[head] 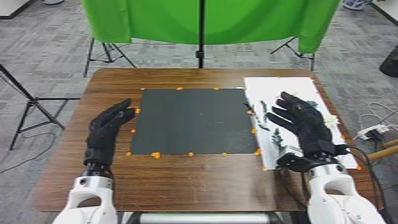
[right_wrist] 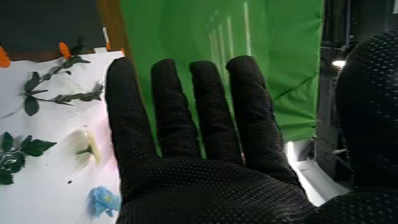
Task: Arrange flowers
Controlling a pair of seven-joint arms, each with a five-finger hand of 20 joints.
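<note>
In the head view my right hand (head: 304, 122) is over the white sheet (head: 277, 86) at the table's right, open, with green leafy sprigs (head: 277, 136) beside it. My left hand (head: 108, 122) is at the left of the dark mat (head: 194, 120), fingers partly curled and holding nothing. In the right wrist view my right hand (right_wrist: 209, 185) has its fingers extended and spread. Past it, on the white sheet, lie a leafy stem (right_wrist: 67, 95), another green sprig (right_wrist: 13, 155), a pale yellow flower (right_wrist: 91, 148) and a blue flower (right_wrist: 105, 201). Part of the sheet is hidden under my right hand.
Orange clips (head: 155, 155) edge the mat on the brown wooden table (head: 209, 185). A green cloth (head: 160, 20) hangs behind the table, with a black stand (head: 201, 52) at its middle. Cables run along my right forearm.
</note>
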